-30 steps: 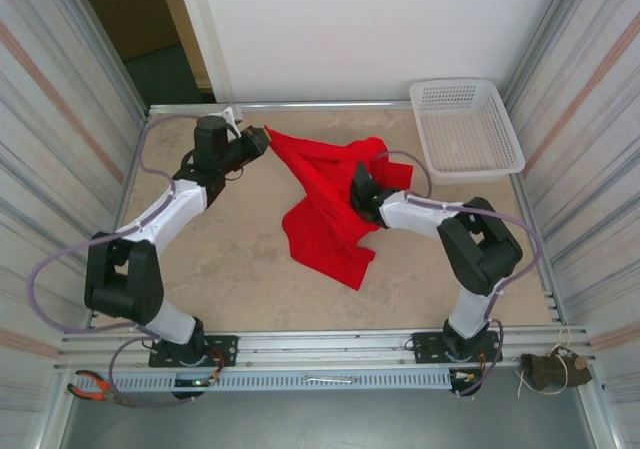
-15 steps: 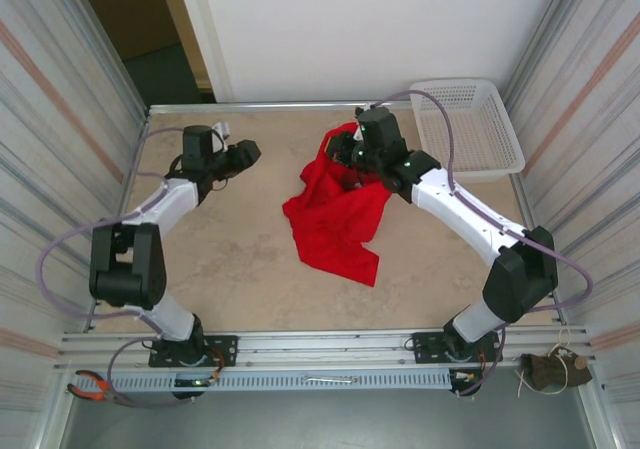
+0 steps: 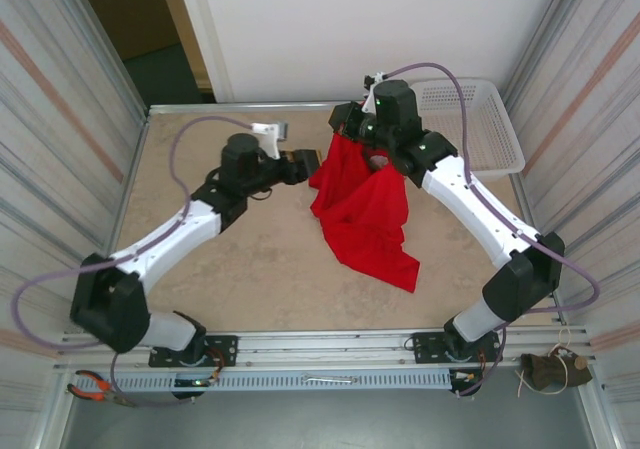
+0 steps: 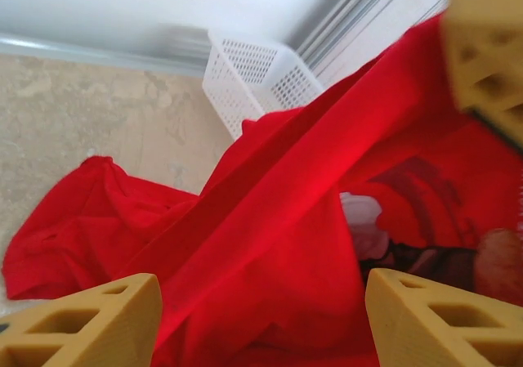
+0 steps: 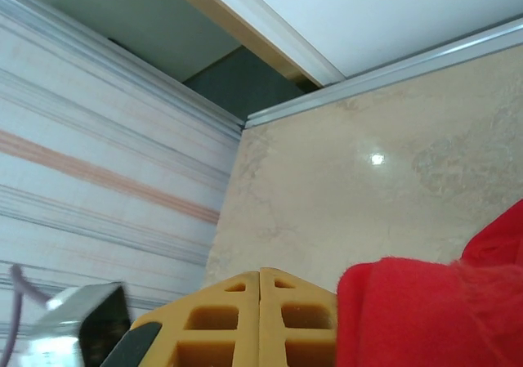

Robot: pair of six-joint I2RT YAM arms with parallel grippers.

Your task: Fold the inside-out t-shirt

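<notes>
Hanging from the clamped right claw [image 3: 342, 134], the bright red cotton t-shirt [image 3: 365, 209] was seen just ahead of the spread, empty left claw [image 3: 303, 165].

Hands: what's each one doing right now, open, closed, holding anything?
Left hand: open, holding nothing, the t-shirt just ahead of it.
Right hand: closed on the t-shirt, which hangs from it.

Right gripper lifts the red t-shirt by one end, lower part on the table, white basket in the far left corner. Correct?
No: the white basket sits in the far right corner, as the top external view shows. The right gripper does lift the red t-shirt by one end, lower part on the table.
</notes>
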